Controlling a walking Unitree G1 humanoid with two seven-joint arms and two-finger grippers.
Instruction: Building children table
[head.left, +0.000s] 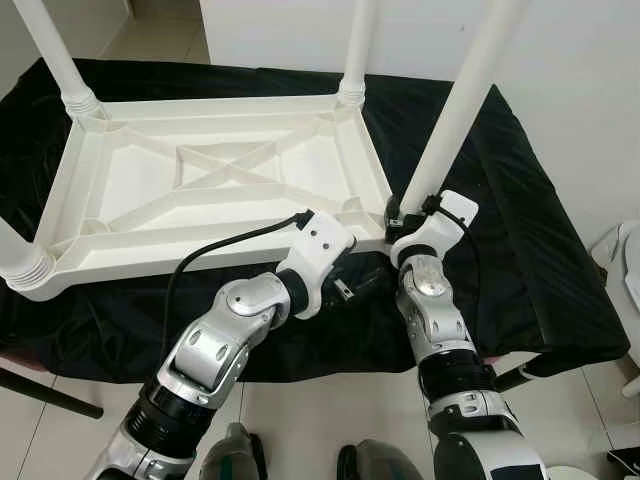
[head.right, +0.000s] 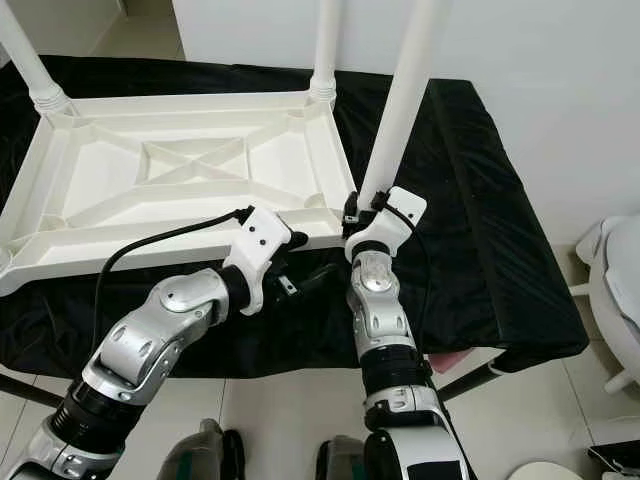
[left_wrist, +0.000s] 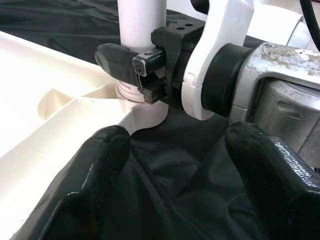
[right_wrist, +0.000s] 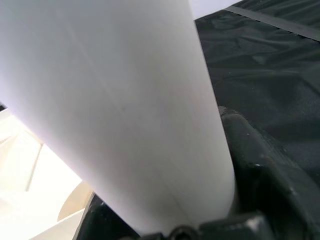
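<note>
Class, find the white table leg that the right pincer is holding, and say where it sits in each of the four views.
Left eye view: held leg slants up from the tabletop's near right corner, right of centre.
Right eye view: leg just right of centre, above the right pincer.
Left wrist view: leg top centre, pincer clamped round it.
Right wrist view: leg close up, across the middle.
Shared landmark: black cloth.

The tabletop (head.left: 210, 180) and the leg (head.left: 455, 110) in the right claw (head.left: 397, 212) looked like smooth, slightly glossy white plastic. Beneath the claw, creased black cloth (head.left: 520, 220) with a faint sheen covered the bench. The arms (head.left: 215, 345) were brushed silver metal.
</note>
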